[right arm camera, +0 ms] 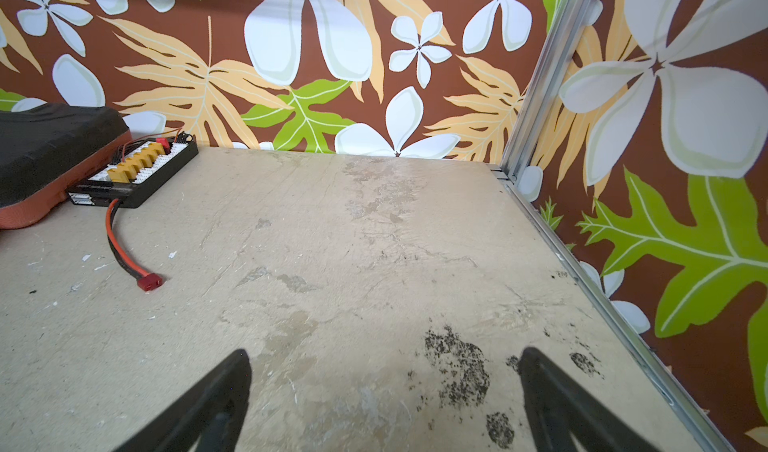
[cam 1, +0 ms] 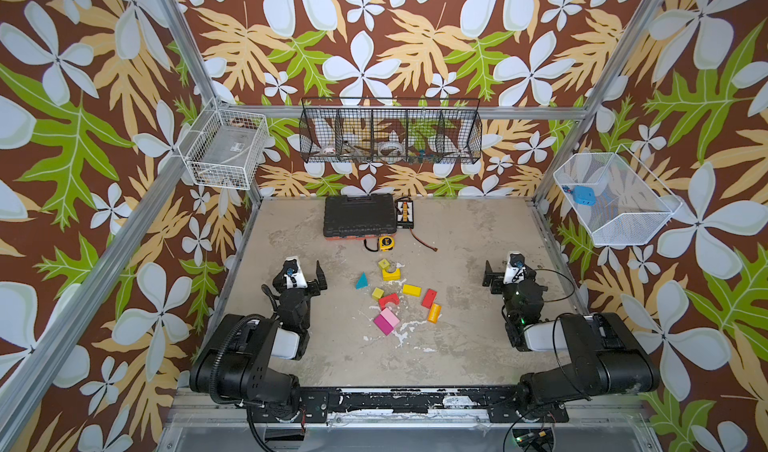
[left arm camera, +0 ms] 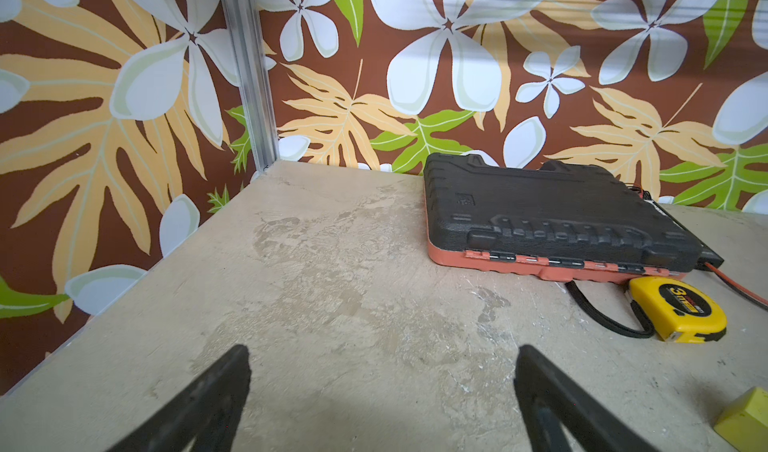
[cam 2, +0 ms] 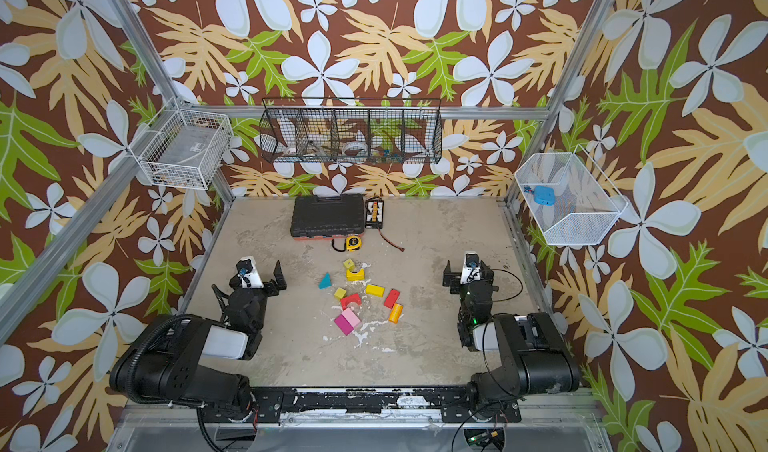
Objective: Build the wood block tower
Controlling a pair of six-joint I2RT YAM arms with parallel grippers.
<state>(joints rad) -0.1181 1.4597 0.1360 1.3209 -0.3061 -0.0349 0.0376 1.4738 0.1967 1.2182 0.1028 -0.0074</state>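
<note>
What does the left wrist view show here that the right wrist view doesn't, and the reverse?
Left wrist only: the yellow tape measure with its black strap, a corner of a yellow-green block, and the open left gripper. Right wrist only: the yellow plugs on the connector board, the red plug ending the cable, dark speckles on the table, and the open right gripper. Both: the black tool case, the table, the flowered wall. A bit of the cable also shows in the left wrist view.
</note>
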